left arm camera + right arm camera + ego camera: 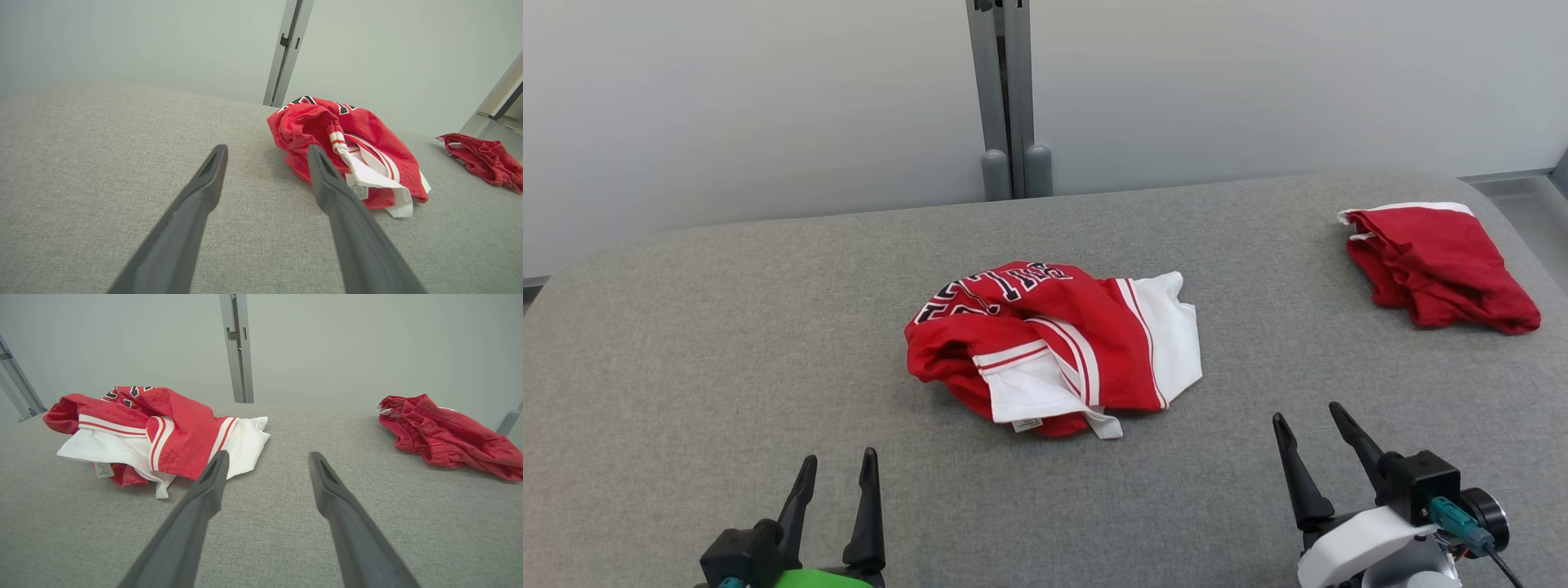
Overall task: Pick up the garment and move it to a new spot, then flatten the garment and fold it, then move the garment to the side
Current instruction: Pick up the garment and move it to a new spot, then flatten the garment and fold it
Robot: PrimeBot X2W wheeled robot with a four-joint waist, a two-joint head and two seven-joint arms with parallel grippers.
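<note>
On the grey table [686,343] the crumpled red-and-white garment [1054,347] lies near the middle, its long axis running left to right, with a smaller red bundle [1437,269] well apart at the far right edge. We hold our left gripper [840,456] and right gripper [1307,412] spread wide and empty near the front edge. The garment lies ahead and between them, inward of each, neither arm clearly nearer.
</note>
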